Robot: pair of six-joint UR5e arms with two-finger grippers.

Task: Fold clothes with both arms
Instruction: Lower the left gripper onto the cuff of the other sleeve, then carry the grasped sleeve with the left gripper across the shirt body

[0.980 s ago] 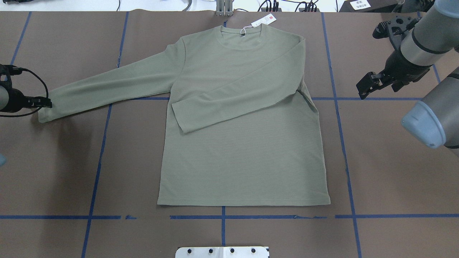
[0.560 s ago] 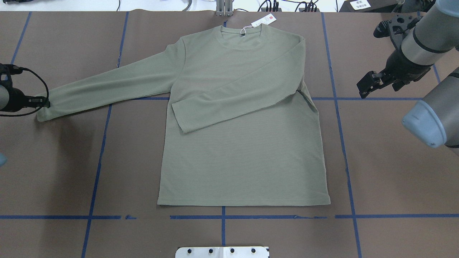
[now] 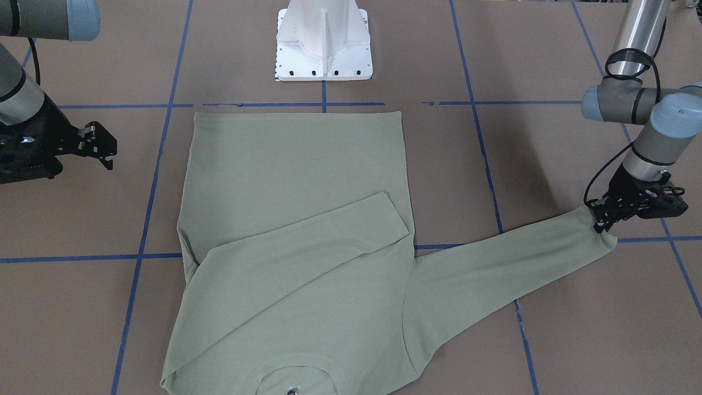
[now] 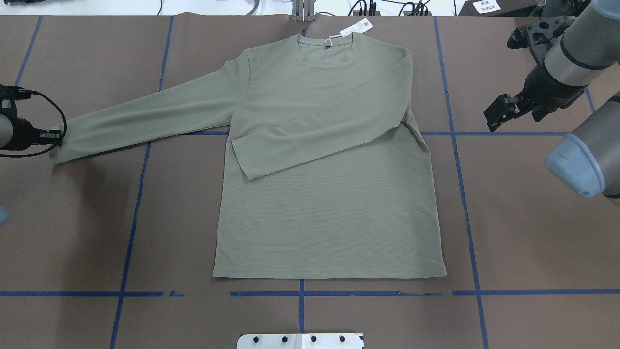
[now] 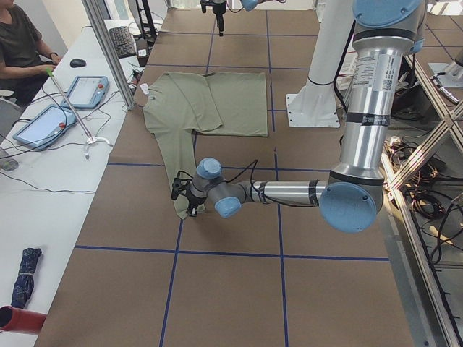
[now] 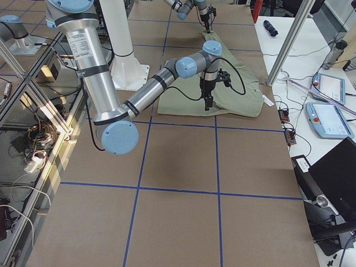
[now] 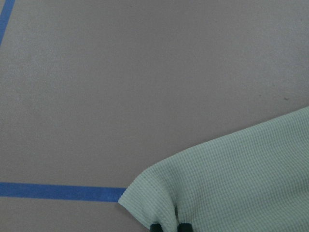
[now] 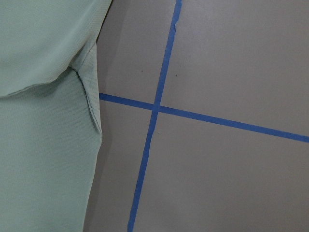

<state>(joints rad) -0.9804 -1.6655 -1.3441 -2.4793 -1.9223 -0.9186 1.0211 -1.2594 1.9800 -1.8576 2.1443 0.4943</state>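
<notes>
The green shirt (image 4: 329,213) lies flat in the middle of the brown tabletop (image 4: 533,232). Its neck points to the far edge, away from the robot, and its bottom hem is close to the robot's edge. A small white tag (image 4: 356,26) with a red mark sticks out by the neck.

One sleeve (image 4: 319,138) is folded across the front of the shirt. The other sleeve (image 4: 145,116) is stretched out straight toward the left edge of the tabletop.

The left claw (image 4: 58,138) is down low near the left edge. It is pinched tight on the very end of the stretched sleeve. The left wrist view shows two dark fingertips (image 7: 155,226) with cloth squeezed between them.

The right claw (image 4: 493,118) hangs near the right edge, toward the far side of the tabletop. Its fingers are spread apart and it holds nothing. It is beside the shirt and does not touch it.

Blue tape lines (image 4: 533,292) cross the tabletop.
</notes>
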